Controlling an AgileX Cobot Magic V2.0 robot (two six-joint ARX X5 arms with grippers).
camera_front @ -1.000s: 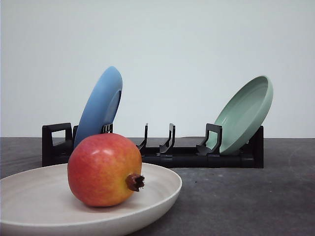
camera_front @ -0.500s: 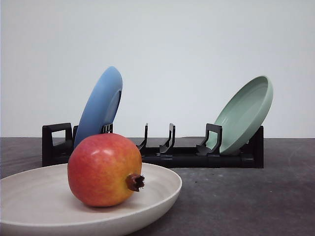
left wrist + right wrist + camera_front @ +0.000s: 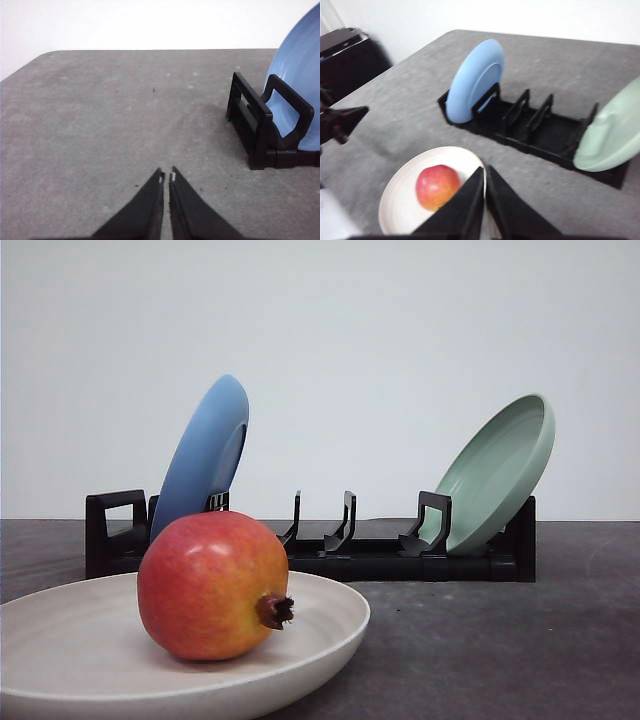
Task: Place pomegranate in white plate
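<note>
The round red-and-orange pomegranate [image 3: 213, 585] sits inside the wide, shallow off-white plate [image 3: 330, 625], resting on its floor with the dark brown crown nub turned toward the right. The plate lies flat on the grey, speckled table [image 3: 500, 650], at the near left. Behind it stands a black plastic dish rack [image 3: 330, 550]. A blue plate [image 3: 203, 455] leans on edge in the rack's left end, and a pale green plate [image 3: 500, 470] tilts at its right end; the middle slots hold nothing. The right gripper [image 3: 485, 172] hangs above the plate's near edge, its black fingers pressed together on nothing. The left gripper [image 3: 166, 176] hovers over bare table beside the rack's left end, fingers likewise together and holding nothing.
</note>
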